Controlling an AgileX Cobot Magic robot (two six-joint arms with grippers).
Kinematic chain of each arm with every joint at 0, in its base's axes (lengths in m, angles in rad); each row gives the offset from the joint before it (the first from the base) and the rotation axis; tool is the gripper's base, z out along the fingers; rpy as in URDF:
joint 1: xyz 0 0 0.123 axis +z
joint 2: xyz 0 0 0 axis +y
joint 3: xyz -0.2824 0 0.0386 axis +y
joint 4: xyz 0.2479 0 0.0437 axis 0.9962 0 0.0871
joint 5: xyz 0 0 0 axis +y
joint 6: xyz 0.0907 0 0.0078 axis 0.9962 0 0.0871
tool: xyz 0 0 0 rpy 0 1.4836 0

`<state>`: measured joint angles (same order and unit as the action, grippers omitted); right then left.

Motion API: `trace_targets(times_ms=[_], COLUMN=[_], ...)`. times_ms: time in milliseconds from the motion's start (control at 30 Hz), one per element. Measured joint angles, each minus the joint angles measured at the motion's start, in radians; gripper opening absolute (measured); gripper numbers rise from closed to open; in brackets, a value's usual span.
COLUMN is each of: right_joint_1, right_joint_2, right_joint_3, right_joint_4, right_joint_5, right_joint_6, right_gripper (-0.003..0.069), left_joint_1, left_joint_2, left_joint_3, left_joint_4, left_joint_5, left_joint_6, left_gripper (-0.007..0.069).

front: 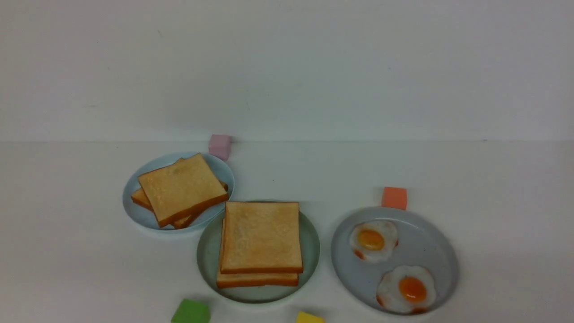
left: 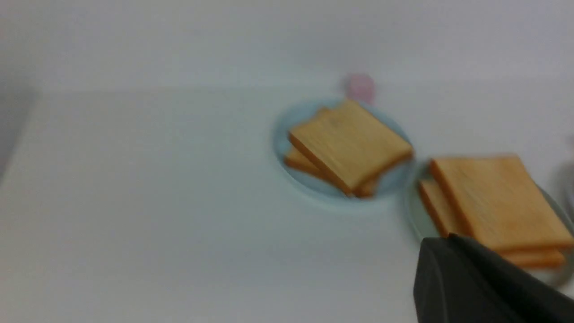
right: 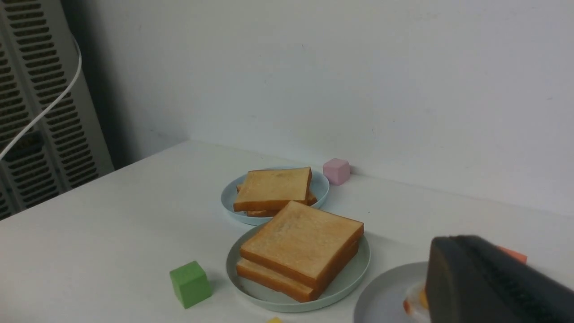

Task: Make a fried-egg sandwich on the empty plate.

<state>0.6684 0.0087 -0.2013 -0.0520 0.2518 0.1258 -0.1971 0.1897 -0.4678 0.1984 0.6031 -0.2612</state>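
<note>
Two square golden toast slices (front: pixel 260 244) lie stacked on the round mint-green plate (front: pixel 206 264) at the front centre; anything between them is hidden. The stack also shows in the left wrist view (left: pixel 493 197) and the right wrist view (right: pixel 300 242). Neither gripper shows in the front view. My left gripper (left: pixel 448 237) is a dark closed mass, empty, hovering high, short of the plates. My right gripper (right: pixel 450 237) is closed and empty, raised in front of the grey plate (right: pixel 385 291).
A pale-blue plate (front: pixel 132 211) with fanned toast (front: pixel 179 190) sits back left. The grey plate (front: pixel 439 242) at right holds two fried eggs (front: pixel 372 240) (front: pixel 406 289). Pink (front: pixel 219 146), orange (front: pixel 394 198), green (front: pixel 190 312) and yellow (front: pixel 309 318) blocks lie around. The wall is close behind.
</note>
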Motion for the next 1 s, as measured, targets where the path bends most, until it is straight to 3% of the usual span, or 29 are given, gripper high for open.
trace_targets(times_ms=[167,433,633,1000], right_joint_1=[0.000,0.000,0.000,0.000], right_joint_2=[0.000,0.000,0.000,0.000], right_joint_3=[0.000,0.000,0.000,0.000], right_joint_4=[0.000,0.000,0.000,0.000], right_joint_5=[0.000,0.000,0.000,0.001], right_joint_6=[0.000,0.001,0.001,0.000], right_gripper=[0.0015,0.0022,0.0029,0.0038], left_joint_1=[0.059,0.149,0.149,0.149], left_joint_2=[-0.147,-0.200,-0.200,-0.200], left_joint_3=[0.203,0.466,0.488,0.488], left_joint_4=[0.032,-0.074,-0.109,-0.127], left_joint_5=[-0.150,-0.163,-0.156,-0.161], left_joint_6=[-0.041,0.021,0.112,0.120], left_gripper=[0.0001,0.0006,0.0013,0.0022])
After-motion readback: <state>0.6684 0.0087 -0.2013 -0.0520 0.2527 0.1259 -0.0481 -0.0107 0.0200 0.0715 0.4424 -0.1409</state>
